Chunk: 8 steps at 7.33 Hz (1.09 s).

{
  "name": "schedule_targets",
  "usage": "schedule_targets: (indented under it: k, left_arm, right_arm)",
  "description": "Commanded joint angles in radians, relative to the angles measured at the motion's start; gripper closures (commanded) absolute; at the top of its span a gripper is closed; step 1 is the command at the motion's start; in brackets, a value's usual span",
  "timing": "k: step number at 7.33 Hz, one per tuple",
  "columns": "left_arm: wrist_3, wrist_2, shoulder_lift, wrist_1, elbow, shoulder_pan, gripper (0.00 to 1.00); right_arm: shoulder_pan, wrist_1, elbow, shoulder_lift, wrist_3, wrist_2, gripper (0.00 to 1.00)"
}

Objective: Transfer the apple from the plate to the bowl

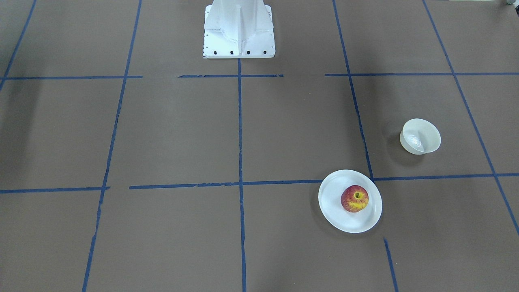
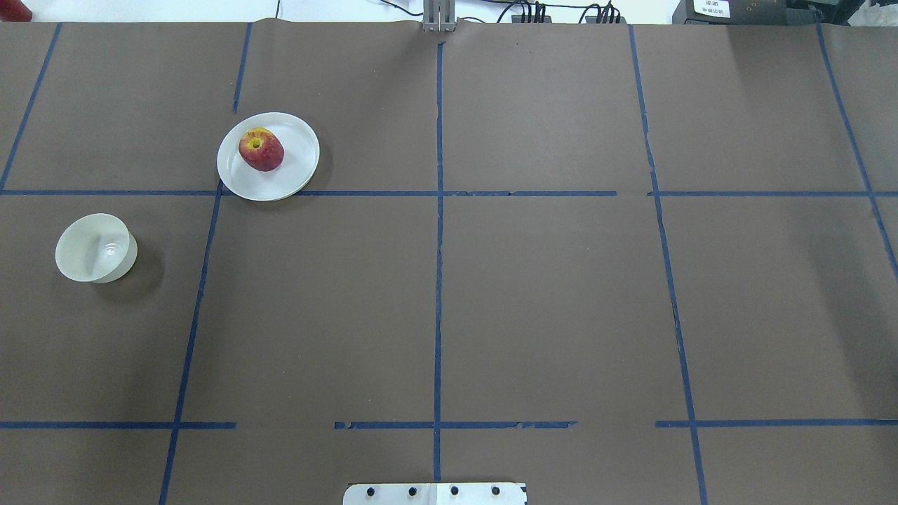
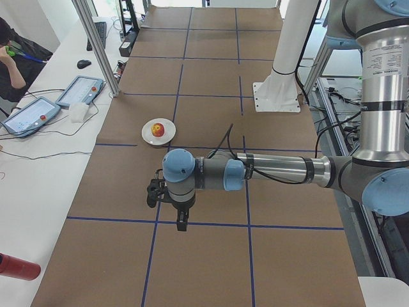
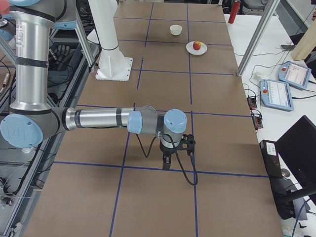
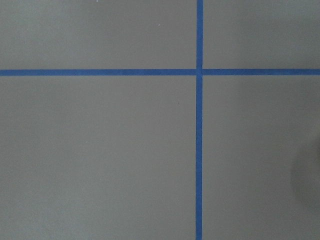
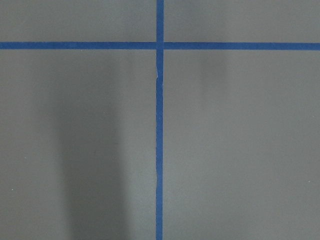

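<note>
The red and yellow apple (image 1: 354, 198) sits on the white plate (image 1: 333, 202), stem dimple up; it shows also in the overhead view (image 2: 261, 149) on the plate (image 2: 298, 151). The small white bowl (image 1: 420, 136) stands empty, apart from the plate, also in the overhead view (image 2: 95, 248). My left gripper (image 3: 182, 220) shows only in the exterior left view, hanging over bare table nearer the camera than the plate (image 3: 167, 125); I cannot tell if it is open or shut. My right gripper (image 4: 167, 160) shows only in the exterior right view, far from the apple (image 4: 197, 45); its state is unclear.
Brown table paper carries a blue tape grid (image 2: 439, 193). The white robot base (image 1: 239, 30) stands at the table's robot-side edge. Tablets (image 3: 80, 91) and cables lie on the side bench, and a person (image 3: 13, 57) sits there. Both wrist views show only paper and tape.
</note>
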Motion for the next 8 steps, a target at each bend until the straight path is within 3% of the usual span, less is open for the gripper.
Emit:
schedule_targets:
  k: [1,3,4,7,8]
  left_arm:
    - [-0.009,0.012,-0.038,0.003,-0.079,0.003,0.0]
    - [-0.091,0.011,-0.07,0.009,-0.14,0.076,0.0]
    - [-0.183,0.015,-0.134,0.03,-0.144,0.153,0.0]
    - [-0.54,0.024,-0.314,0.064,-0.115,0.414,0.0]
    - [-0.567,0.026,-0.38,0.081,-0.055,0.46,0.0]
  right_arm:
    - [0.0,0.0,0.0,0.0,-0.001,0.0,0.0]
    - [0.0,0.0,0.0,0.0,-0.001,0.0,0.0]
    - [0.0,0.0,0.0,0.0,-0.001,0.0,0.0]
    - [0.0,0.0,0.0,0.0,-0.001,0.0,0.0]
    - [0.0,0.0,0.0,0.0,-0.001,0.0,0.0]
